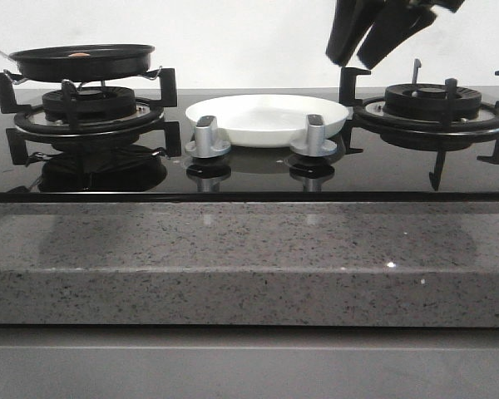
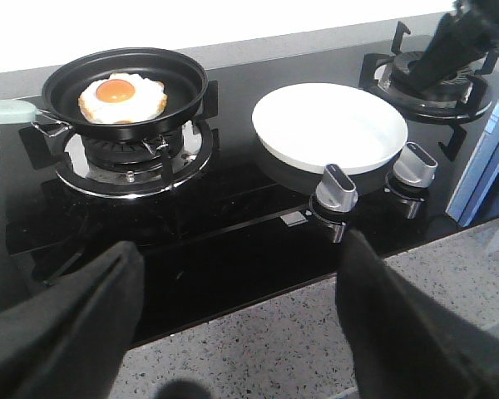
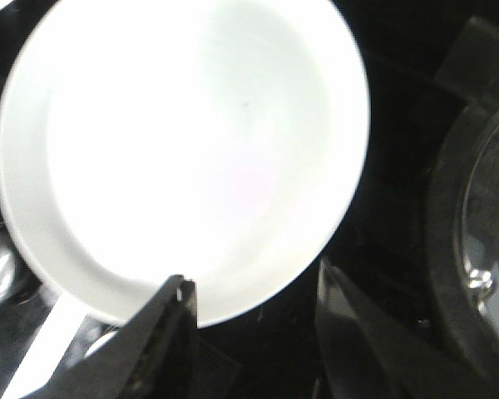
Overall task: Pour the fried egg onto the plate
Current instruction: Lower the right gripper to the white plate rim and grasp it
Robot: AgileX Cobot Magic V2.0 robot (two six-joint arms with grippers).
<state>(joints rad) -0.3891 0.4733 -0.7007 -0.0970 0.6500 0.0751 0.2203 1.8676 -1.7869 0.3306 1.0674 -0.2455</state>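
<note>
Nothing is picked up yet, so this looks like the start. Near the front sit two knobs [image 1: 209, 137]. Behind them is one plate [image 1: 266, 119], bare. At nine o'clock from it, one pan [image 1: 83, 61] holds one fried egg [image 2: 121, 97]. Two burners. Left gripper [image 2: 233, 324] and right gripper [image 3: 258, 324] are both part open, holding nothing. Next, I think, grab the plate.

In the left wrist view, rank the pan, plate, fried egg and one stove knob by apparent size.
1 and 2. Pan and plate: they look about equally wide, and their distances from the camera differ, so no ranking between them.
3. Fried egg.
4. Knob, the smallest even though it is nearest the camera.
</note>
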